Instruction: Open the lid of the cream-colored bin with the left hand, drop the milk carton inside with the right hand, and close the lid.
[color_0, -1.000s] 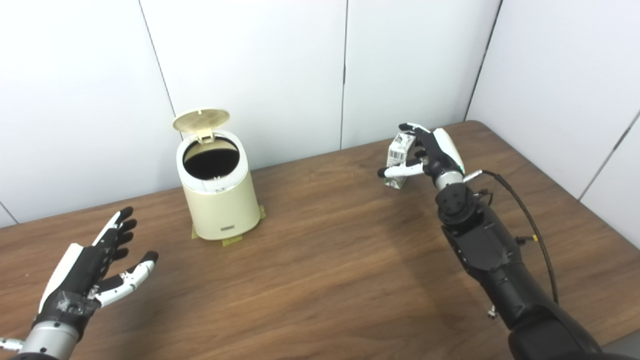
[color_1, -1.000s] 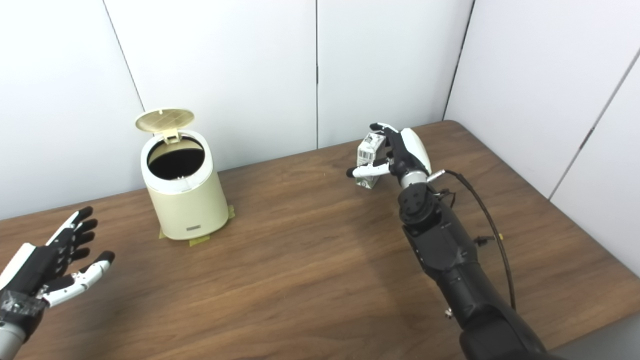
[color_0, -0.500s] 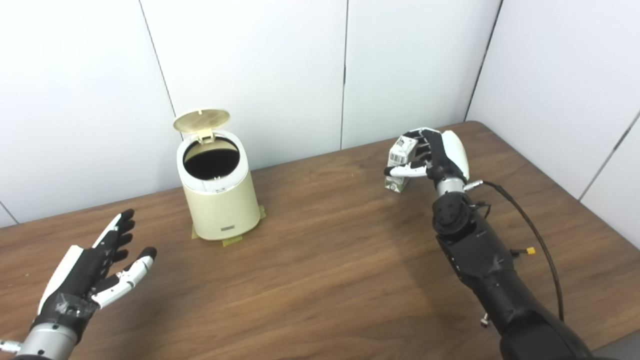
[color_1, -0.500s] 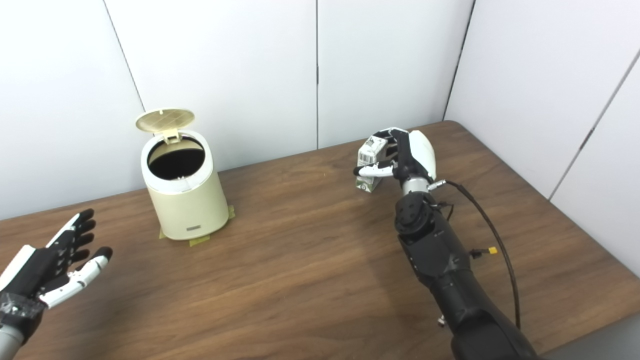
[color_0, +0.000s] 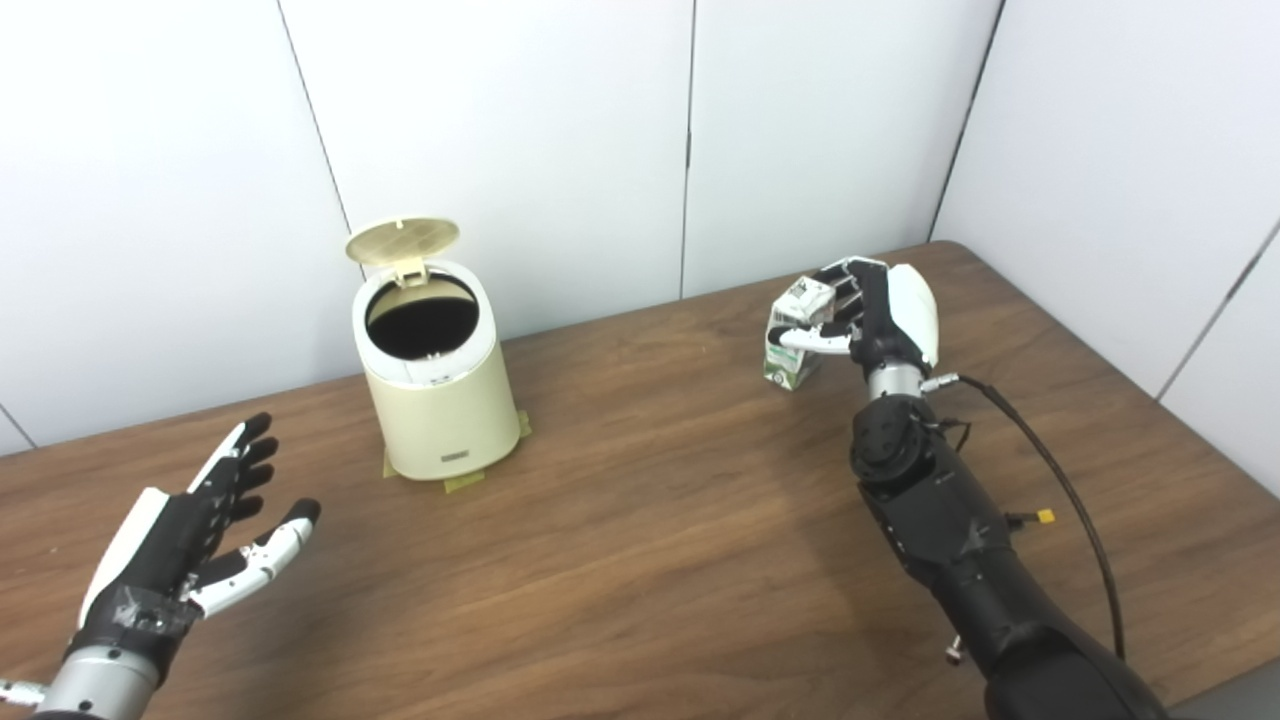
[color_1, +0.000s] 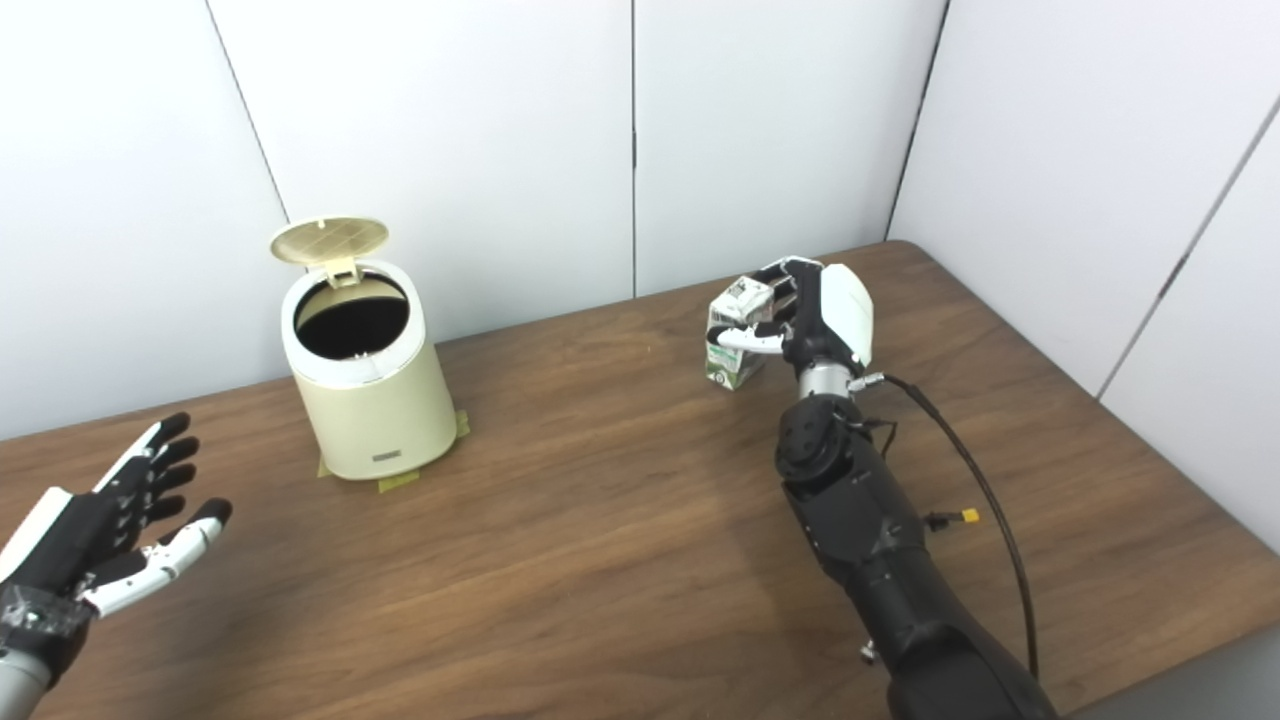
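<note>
My right hand (color_0: 880, 315) grips the milk carton (color_0: 793, 340) at the bench's (color_0: 640, 560) far right, well apart from the cream-colored bin (color_0: 435, 385) with its lid (color_0: 402, 240) up, while my left hand (color_0: 190, 545) hovers open, holding nothing.

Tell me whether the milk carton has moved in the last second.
Yes. The milk carton, held in the right hand, shifted slightly left toward the bin.
</note>
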